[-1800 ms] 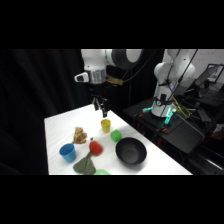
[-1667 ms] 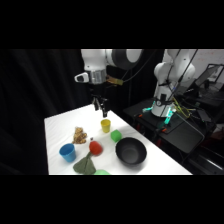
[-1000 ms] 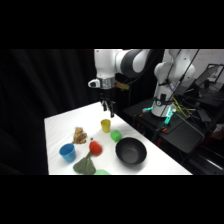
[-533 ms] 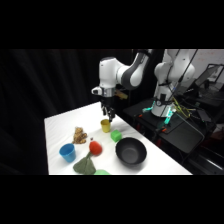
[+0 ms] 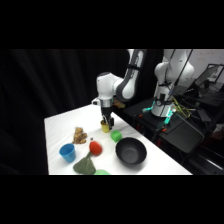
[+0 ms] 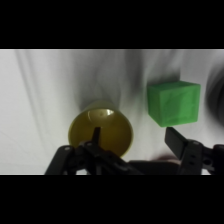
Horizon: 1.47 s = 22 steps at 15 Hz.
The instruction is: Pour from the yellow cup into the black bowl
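Yellow cup point(image 6: 101, 131) looks like smooth, slightly shiny plastic; green block point(image 6: 173, 102) is matt, maybe foam; black bowl point(image 5: 131, 152) is glossy inside.

A white table point(image 5: 57, 125) carries a yellow cup point(image 5: 105, 127), black bowl point(image 5: 131, 152), blue cup point(image 5: 67, 152), small green block point(image 5: 116, 135), red object point(image 5: 95, 147) and brown object point(image 5: 79, 135).

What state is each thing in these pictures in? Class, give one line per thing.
yellow cup: upright on the table, open top, not lifted.
end effector: open, one finger inside the yellow cup's mouth, the other outside its rim.
black bowl: upright, nothing seen inside.
blue cup: upright, mouth up.
green block: resting beside the yellow cup, apart from it.
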Tool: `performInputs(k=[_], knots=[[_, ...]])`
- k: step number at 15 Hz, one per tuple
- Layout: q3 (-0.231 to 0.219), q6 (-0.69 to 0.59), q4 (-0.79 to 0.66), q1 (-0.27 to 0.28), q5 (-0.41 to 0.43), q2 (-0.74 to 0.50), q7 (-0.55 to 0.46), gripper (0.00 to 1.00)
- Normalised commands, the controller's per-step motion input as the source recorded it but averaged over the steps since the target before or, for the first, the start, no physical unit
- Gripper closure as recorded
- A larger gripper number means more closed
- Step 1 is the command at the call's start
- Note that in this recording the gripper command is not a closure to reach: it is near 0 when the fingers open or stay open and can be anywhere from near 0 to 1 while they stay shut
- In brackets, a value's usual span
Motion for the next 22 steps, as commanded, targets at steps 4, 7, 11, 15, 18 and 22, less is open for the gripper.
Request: performInputs(k=[4, 7, 11, 15, 18, 22], knots=[[0.122, 0.03, 0.16, -0.191, 0.142, 0.1, -0.26, 1.0], [0.082, -0.01, 0.12, -0.134, 0.107, 0.02, -0.2, 1.0], [-0.093, -0.21, 0.11, 0.046, -0.108, -0.1, 0.09, 0.08], [-0.191, -0.46, -0.02, 0.178, -0.294, -0.55, 0.27, 0.12], [-0.081, -0.46, -0.01, 0.219, -0.249, -0.59, 0.32, 0.15], [0.102, -0.32, 0.05, 0.241, -0.064, -0.34, 0.27, 0.15]])
